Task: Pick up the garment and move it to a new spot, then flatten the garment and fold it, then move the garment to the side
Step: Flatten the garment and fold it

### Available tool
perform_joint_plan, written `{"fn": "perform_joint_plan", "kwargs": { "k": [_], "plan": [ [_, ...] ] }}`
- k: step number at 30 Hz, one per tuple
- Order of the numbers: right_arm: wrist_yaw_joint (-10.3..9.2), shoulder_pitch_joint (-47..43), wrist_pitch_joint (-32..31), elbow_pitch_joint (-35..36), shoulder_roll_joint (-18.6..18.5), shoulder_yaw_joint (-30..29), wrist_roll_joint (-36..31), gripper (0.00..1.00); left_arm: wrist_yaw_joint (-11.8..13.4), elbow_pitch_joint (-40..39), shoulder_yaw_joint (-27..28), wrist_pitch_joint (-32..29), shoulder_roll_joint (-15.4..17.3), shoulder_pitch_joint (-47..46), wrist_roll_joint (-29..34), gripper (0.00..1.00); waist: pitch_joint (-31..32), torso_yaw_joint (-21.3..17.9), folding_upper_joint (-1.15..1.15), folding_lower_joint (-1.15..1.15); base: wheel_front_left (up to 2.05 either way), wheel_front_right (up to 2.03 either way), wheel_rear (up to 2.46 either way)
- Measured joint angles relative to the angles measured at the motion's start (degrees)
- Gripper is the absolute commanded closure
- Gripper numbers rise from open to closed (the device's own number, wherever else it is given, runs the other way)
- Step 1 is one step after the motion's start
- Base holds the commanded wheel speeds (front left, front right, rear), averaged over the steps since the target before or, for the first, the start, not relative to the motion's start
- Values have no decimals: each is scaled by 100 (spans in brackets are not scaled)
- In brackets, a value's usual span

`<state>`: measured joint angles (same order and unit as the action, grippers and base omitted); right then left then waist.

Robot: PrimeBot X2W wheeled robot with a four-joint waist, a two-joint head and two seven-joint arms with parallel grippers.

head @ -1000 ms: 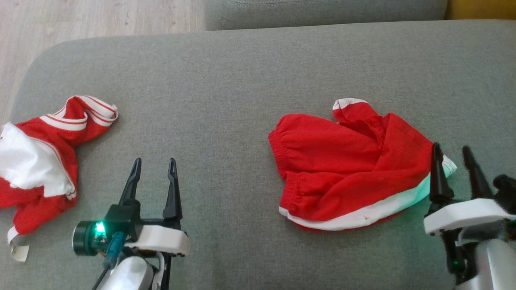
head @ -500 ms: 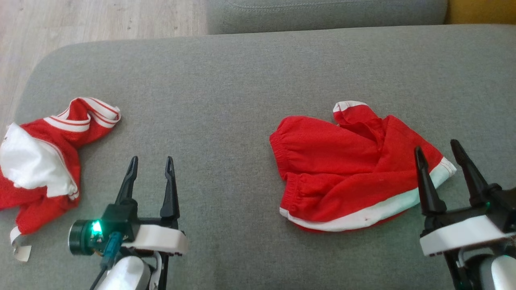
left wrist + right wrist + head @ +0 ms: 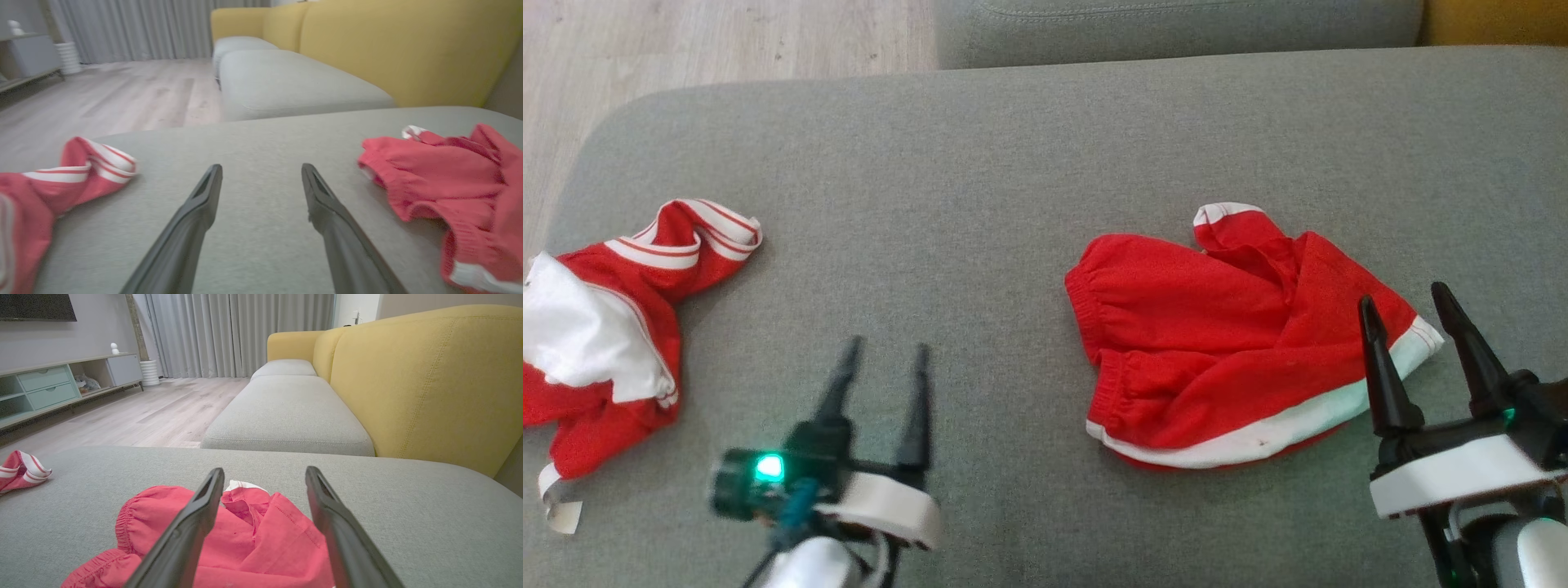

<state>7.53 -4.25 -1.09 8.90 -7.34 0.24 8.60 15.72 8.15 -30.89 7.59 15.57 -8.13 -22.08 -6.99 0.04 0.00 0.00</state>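
The loosely bunched red fabric shorts with white trim (image 3: pixel 1225 343) lie right of centre on the grey upholstered cushion (image 3: pixel 980 180). The right gripper (image 3: pixel 1402 296) hovers at their right edge, fingers apart and empty. The left gripper (image 3: pixel 887 346) is likewise parted, over bare cushion. Judged step: pickup. The next move calls for bringing the left gripper over and closing it on the fabric.

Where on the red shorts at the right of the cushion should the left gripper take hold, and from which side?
Probably the white-trimmed hem corner of the red shorts, coming from the near left: it juts out as a thin edge nearest the open left gripper.
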Motion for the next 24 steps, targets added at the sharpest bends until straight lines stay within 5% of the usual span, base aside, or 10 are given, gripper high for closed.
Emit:
{"fn": "perform_joint_plan", "kwargs": {
  "k": [10,22,24],
  "plan": [
    [0,8,-52,-1,12,85,63,0,-1293,229,-1449,-1235,-594,-625,-104,0,-108,-94,0,0,0,0,0],
    [0,18,-103,-76,41,119,209,0,-1848,1490,-1534,-1737,-924,-1250,-675,0,-293,-415,0,1,0,0,0],
    [0,19,-103,-99,62,120,211,0,-1940,1592,-1519,-1719,-980,-1349,-789,100,-297,-452,0,0,0,0,0]
  ]
}}
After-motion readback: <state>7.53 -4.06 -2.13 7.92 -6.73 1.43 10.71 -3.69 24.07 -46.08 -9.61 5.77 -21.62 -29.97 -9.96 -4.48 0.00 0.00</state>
